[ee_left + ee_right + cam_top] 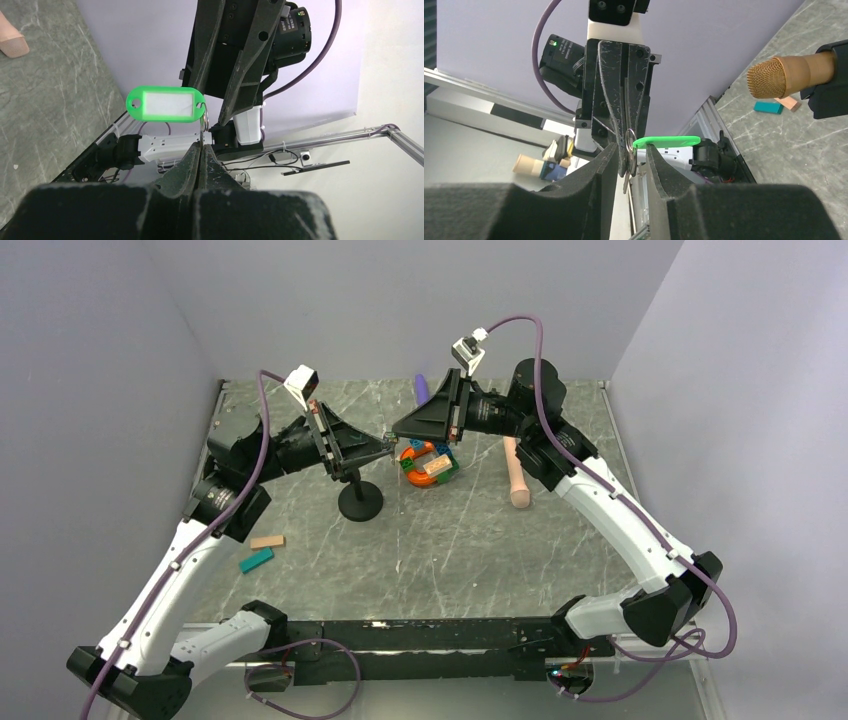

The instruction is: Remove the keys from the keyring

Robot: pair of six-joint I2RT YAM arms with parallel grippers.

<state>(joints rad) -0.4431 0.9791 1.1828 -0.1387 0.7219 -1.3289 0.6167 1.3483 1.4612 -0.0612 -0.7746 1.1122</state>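
Observation:
The green key tag (165, 104) hangs from the thin silvery keyring (204, 120), held up above the table. My left gripper (200, 148) is shut on the ring's lower edge. In the right wrist view the tag (667, 142) shows edge-on, sticking out to the right of the ring (630, 136). A thin silvery piece (625, 184) hangs below the ring. My right gripper (630, 150) is open, with its jaws on either side of the ring and the left fingertips. In the top view the left gripper (384, 446) and the right gripper (397, 433) meet tip to tip at mid-table.
A black round-based stand (360, 502) with a gold-headed microphone (769, 77) is just below the grippers. A pile of coloured toy blocks (430, 462) lies to the right of the stand. A peach cylinder (517, 475) lies at the right. Teal (256, 560) and tan (267, 541) blocks lie at the left.

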